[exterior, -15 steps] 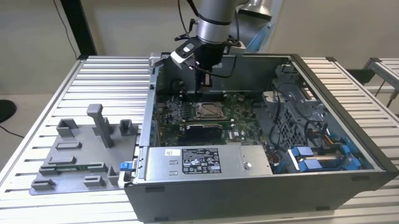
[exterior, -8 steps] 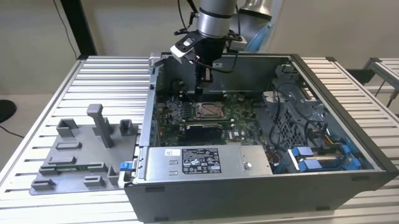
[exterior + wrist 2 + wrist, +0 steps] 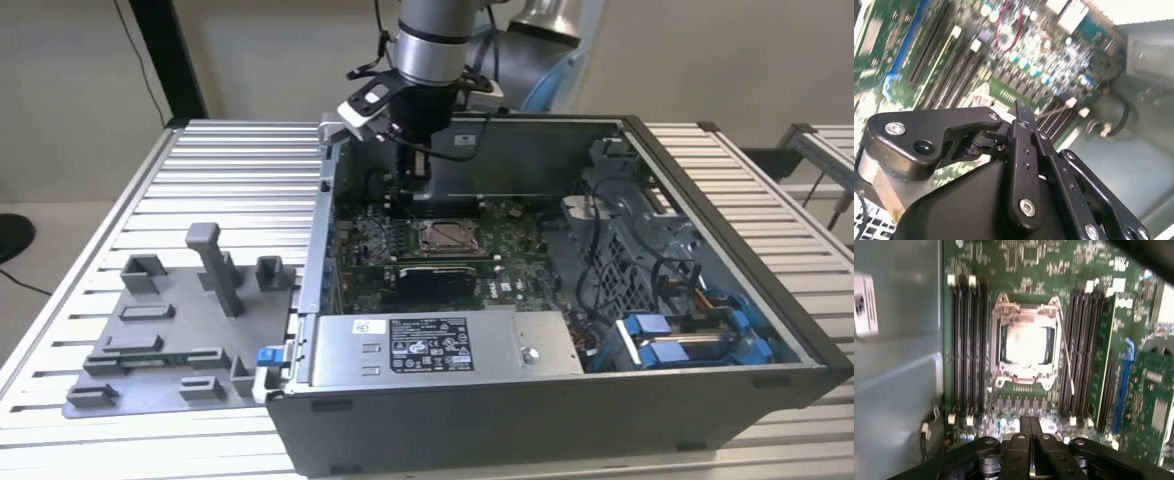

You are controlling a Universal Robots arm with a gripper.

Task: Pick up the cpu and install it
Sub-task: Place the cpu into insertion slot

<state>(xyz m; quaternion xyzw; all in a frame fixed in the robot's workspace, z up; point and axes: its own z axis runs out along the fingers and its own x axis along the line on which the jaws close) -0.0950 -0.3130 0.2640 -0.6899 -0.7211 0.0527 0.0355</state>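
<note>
The cpu [image 3: 1026, 342] is a pale silver-white square lying flat inside the metal-framed socket [image 3: 999, 315] of the green motherboard [image 3: 1029, 265]. The exterior view shows it in the middle of the board [image 3: 445, 236]. My gripper [image 3: 414, 185] hangs inside the open computer case [image 3: 561, 410], above the board's far part and just behind the socket. Its two black fingers [image 3: 1024, 426] are pressed together with nothing between them, and they are apart from the cpu. In the second wrist view the gripper [image 3: 1018, 107] is over memory slots and small capacitors.
Black memory slots [image 3: 968, 345] flank the socket on both sides. A grey power supply [image 3: 441, 345] fills the case's near side, and blue drive brackets with cables [image 3: 681, 335] sit at the exterior view's right. A grey fixture tray [image 3: 174, 330] with upright blocks lies on the ribbed table [image 3: 227, 160].
</note>
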